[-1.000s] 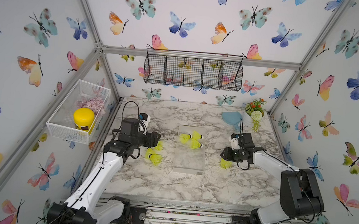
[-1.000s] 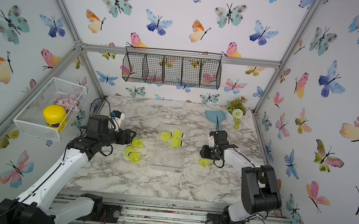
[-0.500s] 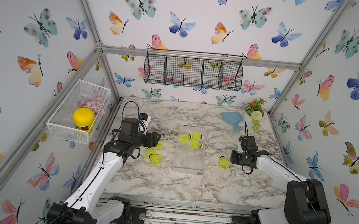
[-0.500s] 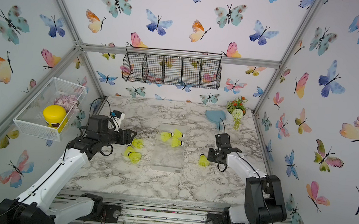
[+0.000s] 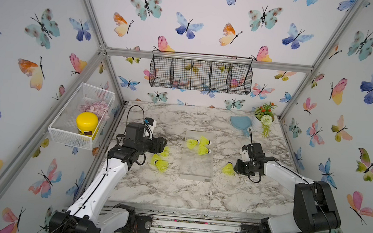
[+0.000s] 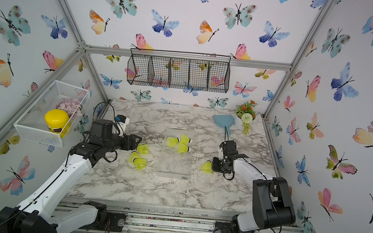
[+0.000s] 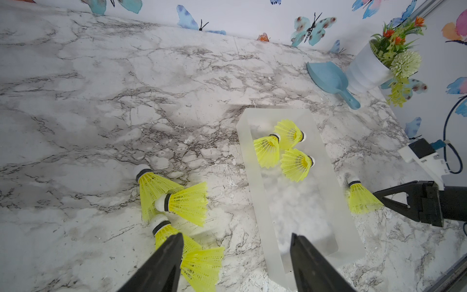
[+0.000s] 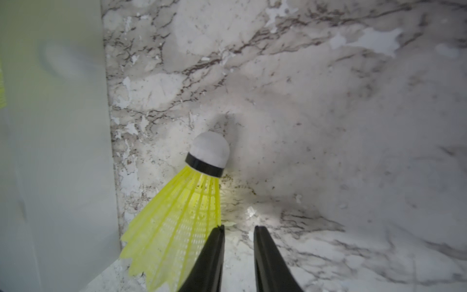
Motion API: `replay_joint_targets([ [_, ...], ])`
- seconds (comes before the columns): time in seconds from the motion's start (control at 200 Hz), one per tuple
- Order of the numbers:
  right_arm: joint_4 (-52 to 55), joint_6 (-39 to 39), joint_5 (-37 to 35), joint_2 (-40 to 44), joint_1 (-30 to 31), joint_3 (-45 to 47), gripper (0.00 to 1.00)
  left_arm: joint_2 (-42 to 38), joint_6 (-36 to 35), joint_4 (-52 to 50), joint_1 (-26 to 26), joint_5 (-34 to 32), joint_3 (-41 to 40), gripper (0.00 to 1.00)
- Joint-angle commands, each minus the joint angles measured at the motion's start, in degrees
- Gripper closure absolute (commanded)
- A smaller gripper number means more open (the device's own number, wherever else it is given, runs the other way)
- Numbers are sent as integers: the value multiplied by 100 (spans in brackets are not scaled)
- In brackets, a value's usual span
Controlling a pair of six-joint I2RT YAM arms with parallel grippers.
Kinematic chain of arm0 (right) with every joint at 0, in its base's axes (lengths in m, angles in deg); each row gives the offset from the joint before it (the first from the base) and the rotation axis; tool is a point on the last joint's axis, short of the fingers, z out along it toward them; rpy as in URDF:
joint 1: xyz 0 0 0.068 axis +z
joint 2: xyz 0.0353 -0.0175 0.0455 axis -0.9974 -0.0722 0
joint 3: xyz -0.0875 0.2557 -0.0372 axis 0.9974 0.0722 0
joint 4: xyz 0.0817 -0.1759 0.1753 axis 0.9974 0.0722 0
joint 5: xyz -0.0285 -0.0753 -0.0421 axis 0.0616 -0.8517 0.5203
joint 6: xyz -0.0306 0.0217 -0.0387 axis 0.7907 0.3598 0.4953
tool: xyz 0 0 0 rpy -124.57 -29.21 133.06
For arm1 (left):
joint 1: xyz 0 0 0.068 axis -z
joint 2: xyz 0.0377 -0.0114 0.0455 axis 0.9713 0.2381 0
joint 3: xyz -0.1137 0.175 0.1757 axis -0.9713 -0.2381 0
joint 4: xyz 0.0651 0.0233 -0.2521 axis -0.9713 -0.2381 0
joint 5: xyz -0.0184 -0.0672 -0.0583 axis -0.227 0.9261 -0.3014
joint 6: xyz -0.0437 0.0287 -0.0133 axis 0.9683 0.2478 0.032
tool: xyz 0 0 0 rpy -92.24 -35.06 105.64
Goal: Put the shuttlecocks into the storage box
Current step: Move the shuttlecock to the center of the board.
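The storage box, a frosted clear tray, lies mid-table with three neon yellow shuttlecocks at its far end. A cluster of loose shuttlecocks lies to its left. My left gripper hovers open over that cluster, beside the box wall. On the box's right side one shuttlecock lies on the marble. My right gripper is shut low beside its skirt; one finger touches the skirt and only marble shows between the fingers.
A black wire basket hangs on the back wall. A white mesh basket on the left wall holds a yellow jar. A blue scoop and a potted plant stand at the back right.
The right arm drew back from over the right-hand shuttlecock, then came down low beside its skirt while its jaws closed. The left arm and the other shuttlecocks stayed put, but the right-hand one shifted slightly toward the box.
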Motion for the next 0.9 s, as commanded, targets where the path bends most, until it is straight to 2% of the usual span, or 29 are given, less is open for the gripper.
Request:
replay_joint_targets([
  [0.0, -276, 68, 736, -207, 68, 90, 72, -61, 19, 122, -52, 113, 22, 28],
  [0.315, -1005, 91, 1372, -437, 188, 73, 69, -70, 27, 135, -81, 111, 2, 28],
  [0.611, -666, 721, 259, -42, 190, -25, 60, -70, 28, 139, -144, 139, 3, 28],
  [0.896, -939, 2161, 206, 290, 192, 234, 58, -18, 37, 171, -201, 290, 6, 28],
])
